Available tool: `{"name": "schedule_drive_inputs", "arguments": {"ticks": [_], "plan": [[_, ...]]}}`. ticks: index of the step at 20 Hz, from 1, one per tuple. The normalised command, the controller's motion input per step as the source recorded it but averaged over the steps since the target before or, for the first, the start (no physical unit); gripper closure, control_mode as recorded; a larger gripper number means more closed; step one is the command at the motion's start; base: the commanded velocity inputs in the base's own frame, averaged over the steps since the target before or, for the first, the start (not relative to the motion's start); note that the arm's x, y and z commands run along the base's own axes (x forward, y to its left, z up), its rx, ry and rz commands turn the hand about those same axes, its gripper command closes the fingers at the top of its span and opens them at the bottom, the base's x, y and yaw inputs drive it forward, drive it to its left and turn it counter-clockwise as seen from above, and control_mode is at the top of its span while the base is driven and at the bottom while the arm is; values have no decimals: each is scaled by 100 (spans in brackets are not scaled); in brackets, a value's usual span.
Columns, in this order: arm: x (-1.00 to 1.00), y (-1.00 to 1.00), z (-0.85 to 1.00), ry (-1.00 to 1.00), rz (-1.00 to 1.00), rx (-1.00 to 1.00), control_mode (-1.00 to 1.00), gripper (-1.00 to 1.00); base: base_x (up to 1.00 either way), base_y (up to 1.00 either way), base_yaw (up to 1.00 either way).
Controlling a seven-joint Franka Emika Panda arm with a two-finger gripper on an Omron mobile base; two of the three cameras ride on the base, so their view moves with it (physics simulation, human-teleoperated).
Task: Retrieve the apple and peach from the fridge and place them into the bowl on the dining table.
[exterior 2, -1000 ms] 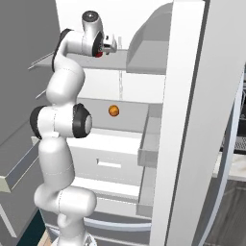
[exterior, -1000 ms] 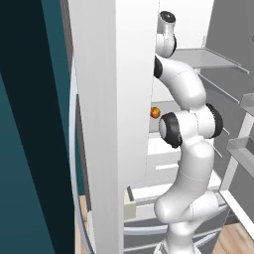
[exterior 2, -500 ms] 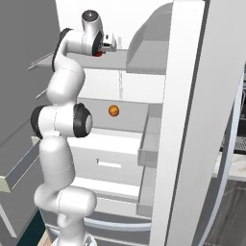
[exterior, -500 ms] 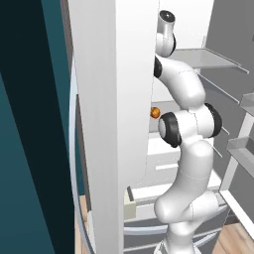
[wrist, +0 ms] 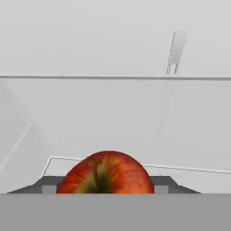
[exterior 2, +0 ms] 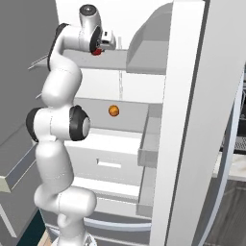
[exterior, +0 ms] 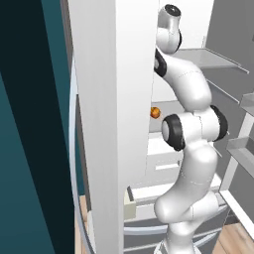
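Note:
The red apple with its brown stem sits low in the hand view, filling the gap between the two dark fingertips. My gripper reaches onto the upper shelf of the open fridge and is shut on the apple, seen as a red spot under the hand. The orange peach lies one shelf lower, well below the gripper. It also shows past the door edge, the peach beside my arm. The bowl and dining table are out of view.
The white fridge door stands close on the left of the arm. Another door panel with bins flanks the right. White drawers sit pulled out under the peach's shelf. A grey door shelf juts out at right.
The fingers have closed in from wide open onto the apple. The arm has risen a little and drawn back, and the peach has not moved.

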Motion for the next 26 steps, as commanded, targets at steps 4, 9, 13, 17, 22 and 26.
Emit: {"name": "schedule_drive_inputs", "arguments": {"ticks": [4,9,13,17,22,26], "plan": [[-100,-29,0,-15,0,0,-100,100,0,0,0],[-100,-15,-12,-13,0,0,-100,100,0,0,0],[-100,0,-45,-14,3,0,-100,100,0,0,0],[-100,0,-27,-11,3,0,-100,100,0,0,0],[-100,0,-5,-12,2,0,-100,100,0,0,0],[-100,0,-1,-11,1,0,-100,100,0,0,0]]}}
